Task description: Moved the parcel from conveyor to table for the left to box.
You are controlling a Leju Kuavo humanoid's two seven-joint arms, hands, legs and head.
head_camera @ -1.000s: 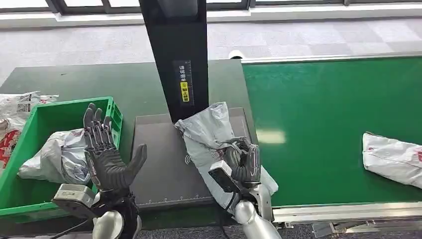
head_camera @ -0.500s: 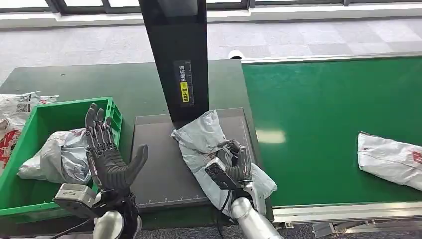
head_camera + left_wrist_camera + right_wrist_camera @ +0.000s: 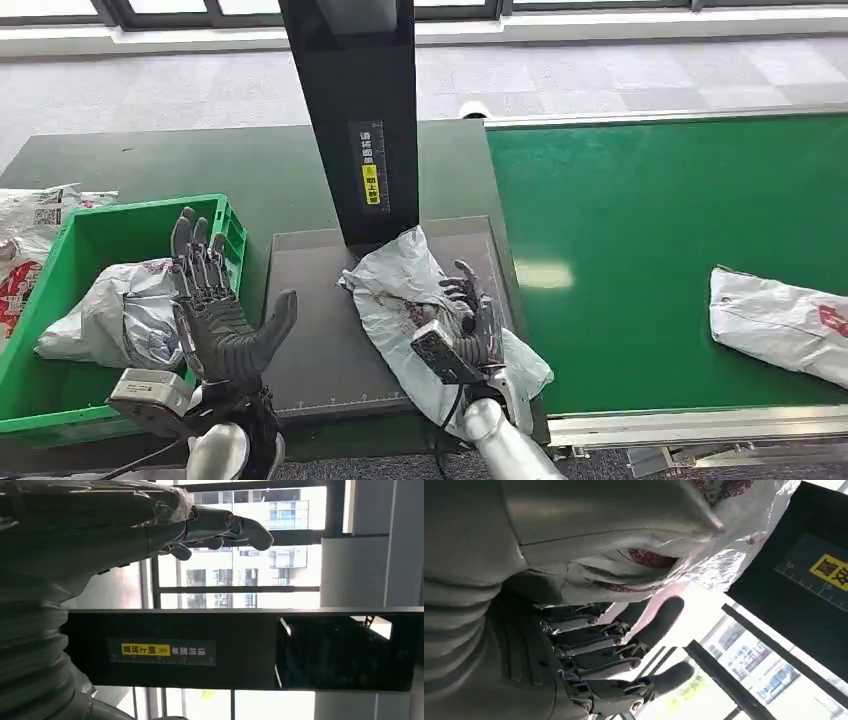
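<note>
- Dark surface point(image 3: 250, 165), head view: my right robot hand point(image 3: 470, 325) has spread its fingers since a second ago, letting go of the grey parcel point(image 3: 400, 285) now lying on the scanner plate point(image 3: 320, 330).
- Left robot hand point(image 3: 215, 300) waits open, empty, beside the green box point(image 3: 95, 225).
- Right wrist view: fingers point(image 3: 614, 645) apart, parcel alongside; handover looks ready.

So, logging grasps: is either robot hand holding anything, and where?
Right robot hand looks to be letting go of the grey parcel's near end, fingers opening; left robot hand holds nothing.
</note>
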